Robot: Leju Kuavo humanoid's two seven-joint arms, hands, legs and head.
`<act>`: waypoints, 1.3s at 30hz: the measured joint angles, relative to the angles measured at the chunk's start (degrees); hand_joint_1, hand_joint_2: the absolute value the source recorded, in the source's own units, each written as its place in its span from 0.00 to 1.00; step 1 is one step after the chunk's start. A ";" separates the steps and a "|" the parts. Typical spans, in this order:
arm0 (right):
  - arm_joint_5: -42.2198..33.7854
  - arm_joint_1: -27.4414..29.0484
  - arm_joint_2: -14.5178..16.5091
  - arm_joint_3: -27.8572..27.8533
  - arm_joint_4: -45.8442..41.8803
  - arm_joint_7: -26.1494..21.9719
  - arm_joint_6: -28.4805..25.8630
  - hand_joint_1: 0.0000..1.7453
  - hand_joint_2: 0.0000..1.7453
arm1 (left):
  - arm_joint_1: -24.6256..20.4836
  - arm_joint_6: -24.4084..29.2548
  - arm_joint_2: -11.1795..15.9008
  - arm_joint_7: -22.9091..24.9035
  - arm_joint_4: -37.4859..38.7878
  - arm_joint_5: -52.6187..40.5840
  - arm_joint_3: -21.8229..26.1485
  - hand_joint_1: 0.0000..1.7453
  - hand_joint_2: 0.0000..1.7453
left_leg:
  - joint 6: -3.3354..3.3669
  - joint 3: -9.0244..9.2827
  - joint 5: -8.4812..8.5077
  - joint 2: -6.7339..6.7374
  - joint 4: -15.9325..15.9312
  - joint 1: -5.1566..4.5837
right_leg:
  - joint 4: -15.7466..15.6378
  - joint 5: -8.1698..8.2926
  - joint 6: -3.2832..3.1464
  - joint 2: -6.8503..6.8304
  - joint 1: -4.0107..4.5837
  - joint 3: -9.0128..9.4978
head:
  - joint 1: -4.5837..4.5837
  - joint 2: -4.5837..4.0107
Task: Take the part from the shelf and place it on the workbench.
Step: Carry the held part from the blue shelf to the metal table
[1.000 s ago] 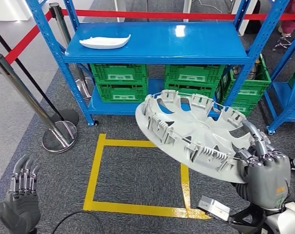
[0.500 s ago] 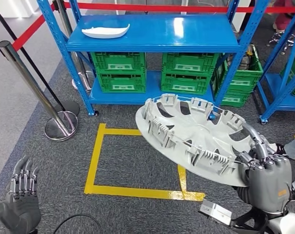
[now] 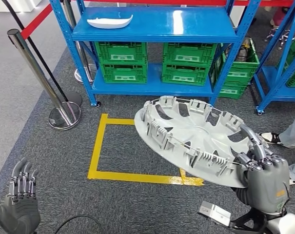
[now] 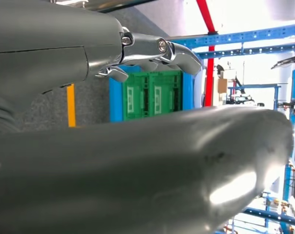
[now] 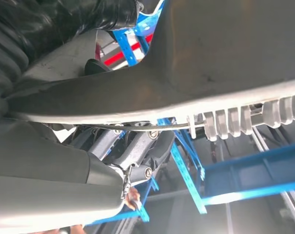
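A large grey wheel cover, ribbed side up, hangs tilted above the carpet with its rim in my right hand at the lower right. The right wrist view has the cover's edge close up, with my fingers curled under it. My left hand hangs at the lower left, fingers straight and apart, holding nothing. The left wrist view is taken up by the thumb and fingers. The blue shelf stands ahead of me, with a white curved part on its top board.
Green crates fill the shelf's lower level. A yellow tape square marks the carpet. A chrome barrier post with a red belt stands at the left. A person's shoe and trouser leg are at the right edge.
The whole scene has slid up and away in the head view, so the camera has moved back from the shelf. My right hand keeps holding the wheel cover. The left hand hangs as before.
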 joint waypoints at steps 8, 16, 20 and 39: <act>-1.17 0.26 -0.16 -0.34 -0.02 -0.39 0.05 1.00 1.00 | -0.07 0.13 -0.03 -0.41 0.04 -0.57 -0.26 0.00 0.00 | 1.72 -7.46 5.93 0.70 -0.07 -0.61 | 16.76 -7.19 0.33 0.51 0.52 -2.20 | 0.39 0.00; -7.58 0.63 -0.64 -0.80 -0.22 -4.09 0.07 1.00 1.00 | -0.03 1.21 0.27 -1.46 0.12 -0.92 -0.92 0.00 0.00 | 0.08 -11.06 7.58 1.71 3.08 -0.86 | -3.03 -9.61 -1.93 -0.30 0.93 11.85 | 0.44 0.00; -8.08 2.04 -0.64 -1.32 -0.24 -5.55 0.09 1.00 1.00 | 0.31 1.45 0.65 -2.05 0.44 -0.63 -0.93 0.00 0.00 | -1.55 -13.32 -1.34 0.78 13.54 0.01 | -2.89 -7.99 -2.52 1.16 0.70 10.26 | 0.20 0.00; -8.53 2.41 -0.60 -2.53 -0.82 -5.40 1.30 1.00 1.00 | -0.44 2.76 1.29 -1.15 1.27 -0.48 -2.32 0.00 0.00 | 0.80 -4.93 3.41 3.06 0.76 0.28 | 10.24 -9.50 1.05 0.42 -0.03 0.20 | 1.25 0.01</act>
